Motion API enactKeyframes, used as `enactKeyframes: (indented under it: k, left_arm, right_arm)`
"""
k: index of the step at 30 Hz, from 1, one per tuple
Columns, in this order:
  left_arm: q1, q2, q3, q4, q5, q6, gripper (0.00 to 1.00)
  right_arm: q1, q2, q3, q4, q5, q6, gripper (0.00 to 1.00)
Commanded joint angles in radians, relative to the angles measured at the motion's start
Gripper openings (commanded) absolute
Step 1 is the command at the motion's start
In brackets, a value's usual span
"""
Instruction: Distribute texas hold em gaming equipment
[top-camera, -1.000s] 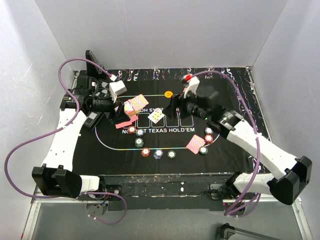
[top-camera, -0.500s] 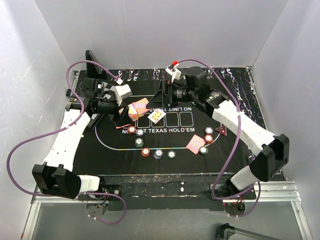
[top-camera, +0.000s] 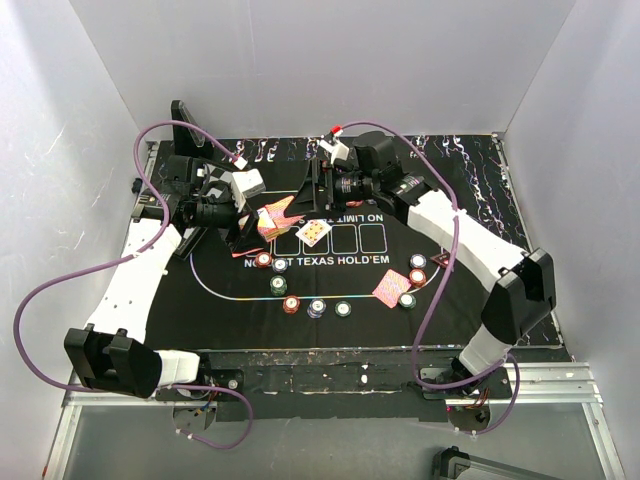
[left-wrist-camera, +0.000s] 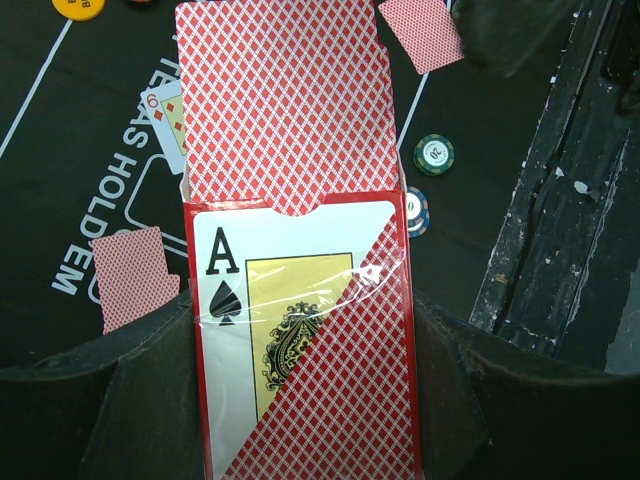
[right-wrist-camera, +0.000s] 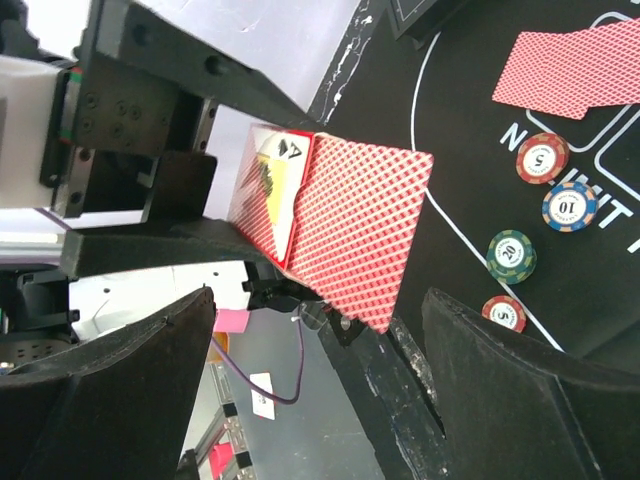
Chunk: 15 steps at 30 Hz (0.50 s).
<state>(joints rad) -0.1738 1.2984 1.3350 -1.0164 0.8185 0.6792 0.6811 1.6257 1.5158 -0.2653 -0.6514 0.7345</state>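
Over black printed mat (top-camera: 470, 300) on counter, above its left half: card box (left-wrist-camera: 300, 340) clamped in left pincer (left-wrist-camera: 300, 305), red-backed cards (left-wrist-camera: 285, 100) poking out; swung across from mat's right half, right pincer (right-wrist-camera: 318, 298) spread wide facing them, likely for drawing the next card.

Plain pale walls (top-camera: 300, 60) enclose a scuffed black table (top-camera: 330, 362) with an aluminium front rail (top-camera: 570, 372).

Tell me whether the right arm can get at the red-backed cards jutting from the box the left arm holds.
Likely yes: the right tool stands open, facing the red-backed playing cards jutting from the red cardboard box; nothing shows between them.
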Motion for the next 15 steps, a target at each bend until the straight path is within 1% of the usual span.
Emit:
enactKeyframes:
  k: [1, 5, 10, 12, 15]
  left_arm:
    - [-0.007, -0.05, 0.018, 0.022, 0.022, 0.003, 0.0]
    - [-0.006, -0.051, 0.023, 0.018, 0.024, 0.002, 0.0]
    - [-0.009, -0.053, 0.03, 0.013, 0.03, 0.0, 0.0]
    - [-0.009, -0.056, 0.03, 0.013, 0.034, -0.001, 0.0]
    - [-0.009, -0.06, 0.03, 0.012, 0.033, 0.0, 0.0]
  right_arm:
    - [-0.002, 0.043, 0.073, -0.018, 0.007, 0.002, 0.92]
    - [-0.002, 0.097, 0.109, -0.041, 0.009, 0.006, 0.92]
    - [-0.002, 0.134, 0.112, 0.008, 0.013, 0.042, 0.92]
    - [-0.003, 0.146, 0.11, 0.024, 0.01, 0.058, 0.89]
    - [-0.006, 0.154, 0.104, 0.05, 0.009, 0.083, 0.81]
